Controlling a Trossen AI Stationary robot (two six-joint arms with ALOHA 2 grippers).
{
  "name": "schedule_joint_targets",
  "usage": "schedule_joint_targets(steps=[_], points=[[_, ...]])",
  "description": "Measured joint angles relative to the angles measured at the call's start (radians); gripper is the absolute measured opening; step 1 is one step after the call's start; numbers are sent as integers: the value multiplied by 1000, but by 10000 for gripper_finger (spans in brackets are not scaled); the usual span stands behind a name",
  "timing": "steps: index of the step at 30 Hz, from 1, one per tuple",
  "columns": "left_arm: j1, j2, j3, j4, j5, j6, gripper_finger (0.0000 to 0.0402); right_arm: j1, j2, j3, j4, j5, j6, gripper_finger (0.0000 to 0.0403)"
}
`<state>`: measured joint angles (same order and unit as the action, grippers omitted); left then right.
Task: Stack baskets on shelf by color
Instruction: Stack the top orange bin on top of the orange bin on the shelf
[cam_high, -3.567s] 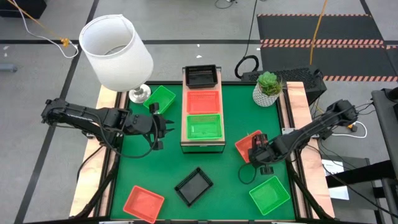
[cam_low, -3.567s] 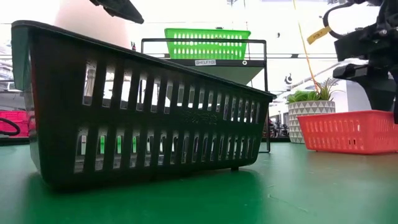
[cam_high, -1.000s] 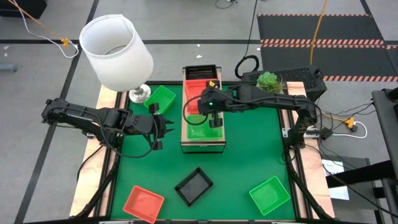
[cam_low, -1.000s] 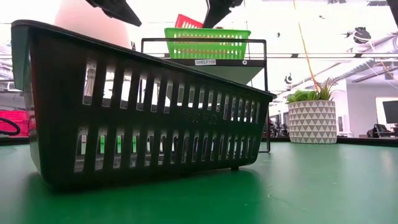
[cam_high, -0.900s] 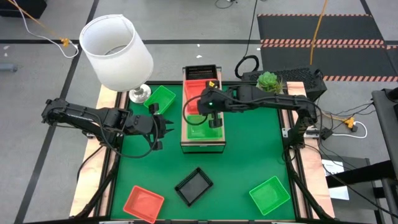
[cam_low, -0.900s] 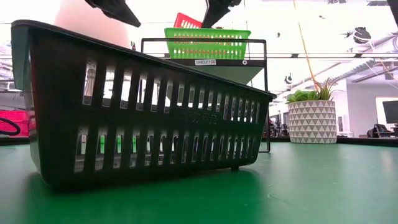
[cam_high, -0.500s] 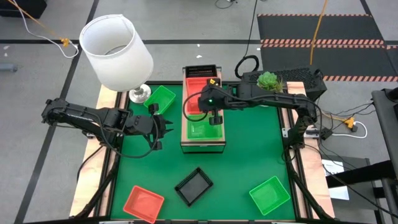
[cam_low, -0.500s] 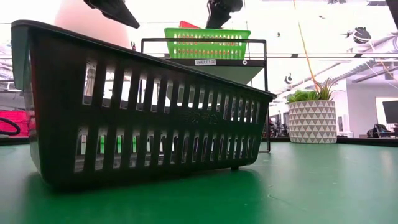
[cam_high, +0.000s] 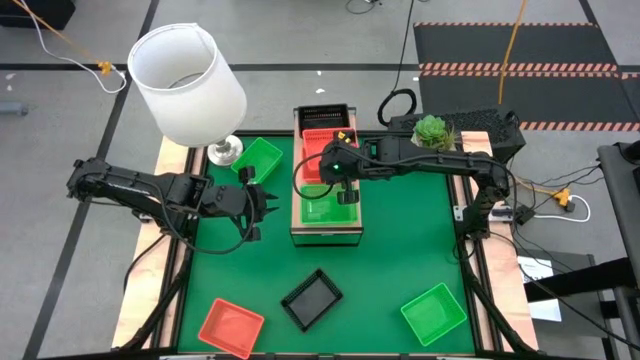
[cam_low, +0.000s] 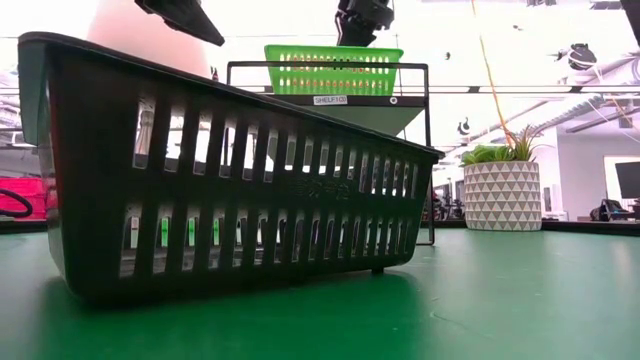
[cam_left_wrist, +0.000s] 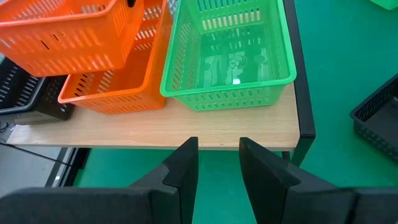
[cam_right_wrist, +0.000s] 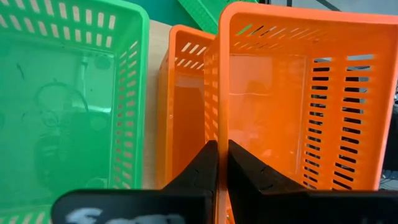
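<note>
The shelf (cam_high: 296, 232) stands mid-table with a black basket (cam_high: 323, 120) at its far end, an orange basket (cam_left_wrist: 112, 90) in the middle and a green basket (cam_high: 322, 208) at its near end. My right gripper (cam_high: 341, 183) is shut on a second orange basket (cam_right_wrist: 292, 93), which is tilted just above the shelf's orange one. Left of the shelf my left gripper (cam_high: 266, 205) stands open with nothing between its fingers, facing the shelf's side. My right gripper pinches the held orange basket's wall (cam_right_wrist: 219, 127) on the side that faces the green basket, one finger inside and one outside. It reaches in from the table's right, slanting down. The basket is tilted over the shelf's orange basket; whether the two touch, I cannot tell.
Loose baskets lie on the green mat: a green one (cam_high: 258, 158) by the lamp foot, an orange one (cam_high: 230, 325) at the near left, a black one (cam_high: 312, 298) at near centre, a green one (cam_high: 434, 312) at the near right. A white lamp (cam_high: 187, 85) and potted plant (cam_high: 431, 140) stand at the back.
My right gripper has sunk a little over the shelf with the orange basket. In the low view, the basket's raised edge has dropped out of sight behind the green basket.
</note>
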<state>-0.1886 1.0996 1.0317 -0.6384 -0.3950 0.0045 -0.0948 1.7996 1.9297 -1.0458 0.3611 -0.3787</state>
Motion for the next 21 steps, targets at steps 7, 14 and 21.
schedule_joint_targets(steps=[7, 14, 21], points=[[0, 0, 0, -1, 0, -1, 120, 0, 0, 0, 2, 0, 0, 16], [0, 0, 0, -2, 0, -2, 120, 5, 0, 0, 0, -28, 0, 18], [0, 0, 0, -2, 0, -3, 120, 5, 0, 0, 2, -26, 4, 54]])
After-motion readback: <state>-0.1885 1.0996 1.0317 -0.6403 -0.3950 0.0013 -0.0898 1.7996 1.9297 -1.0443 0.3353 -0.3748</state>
